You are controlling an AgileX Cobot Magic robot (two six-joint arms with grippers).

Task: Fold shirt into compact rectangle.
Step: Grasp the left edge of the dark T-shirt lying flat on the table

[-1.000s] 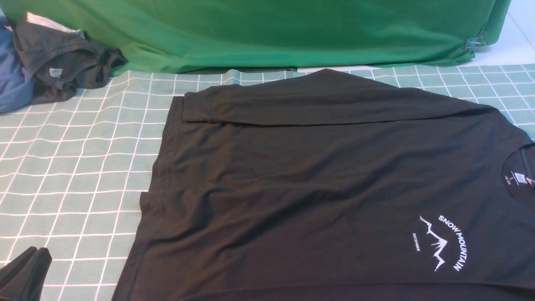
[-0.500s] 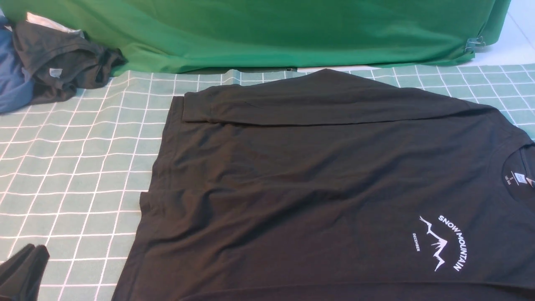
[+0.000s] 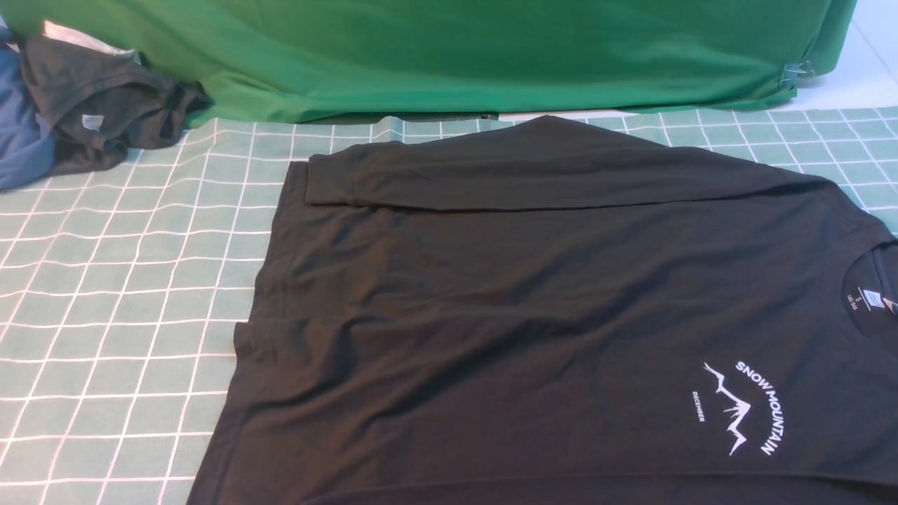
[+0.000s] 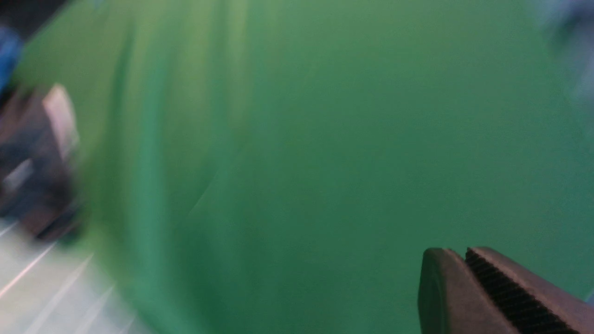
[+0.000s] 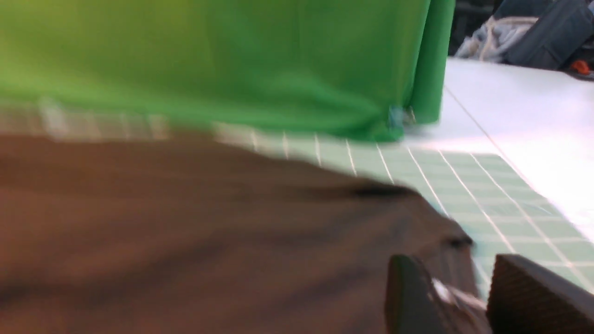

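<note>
The black long-sleeved shirt (image 3: 533, 315) lies flat on the checked cloth, collar toward the right. Its white SNOW MOUNTAIN logo (image 3: 747, 407) and white neck label (image 3: 870, 300) face up. One sleeve (image 3: 533, 175) is folded across the far side. Neither gripper shows in the front view. In the left wrist view, my left gripper (image 4: 457, 253) is shut on nothing and faces the green cloth (image 4: 325, 139). The blurred right wrist view shows my right gripper (image 5: 452, 266) open above the shirt (image 5: 185, 222) near its collar, with a white patch seen between the jaws.
A dark charcoal garment (image 3: 105, 105) lies over a blue garment (image 3: 21, 140) at the far left corner. A green backdrop cloth (image 3: 456, 56) hangs along the back, clipped at the right (image 3: 796, 70). Pale green checked cloth (image 3: 126, 280) covers the table; bare white tabletop (image 5: 519, 116) lies beyond it.
The left gripper, seen at the bottom left corner of the front view, has moved up and out of that view. The shirt has not moved.
</note>
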